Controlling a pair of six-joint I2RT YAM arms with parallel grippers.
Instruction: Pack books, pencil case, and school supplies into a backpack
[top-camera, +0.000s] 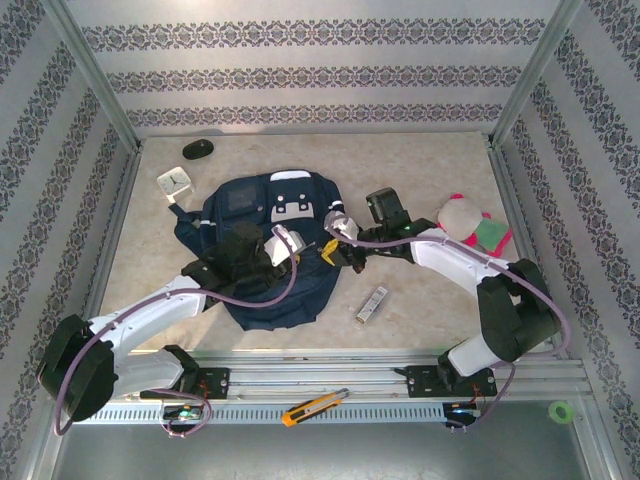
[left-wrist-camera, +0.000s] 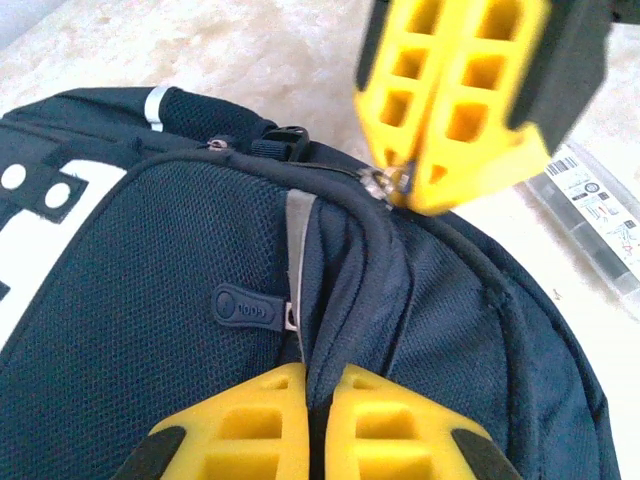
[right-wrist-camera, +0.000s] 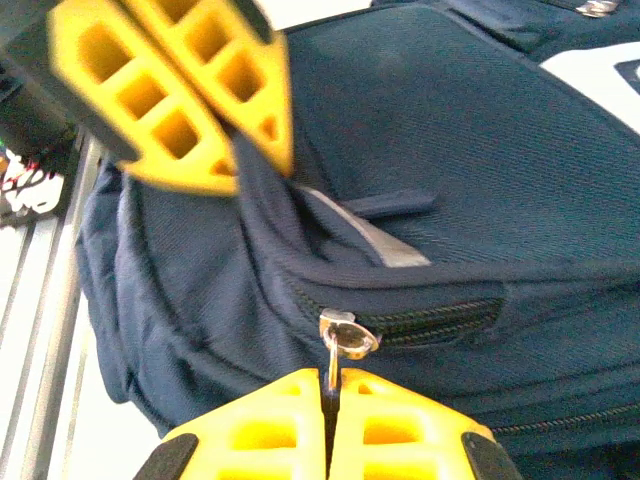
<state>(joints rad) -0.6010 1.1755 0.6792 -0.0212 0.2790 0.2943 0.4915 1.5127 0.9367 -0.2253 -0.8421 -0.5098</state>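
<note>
One backpack (top-camera: 270, 305), soft and floppy: you had left gripper (left-wrist-camera: 318, 378) pinching its fabric, right gripper (right-wrist-camera: 330, 385) pinching the zip pull (right-wrist-camera: 340, 338).

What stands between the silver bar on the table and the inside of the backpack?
The backpack itself: its zipper looks shut where visible. The right end effector is shut on the zipper pull; the left end effector pinches the fabric. The silver bar lies beside it.

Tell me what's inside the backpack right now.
The inside is covered by navy fabric; no opening shows. The right gripper is shut on the zipper pull, the left gripper pinches a fold of the backpack.
</note>
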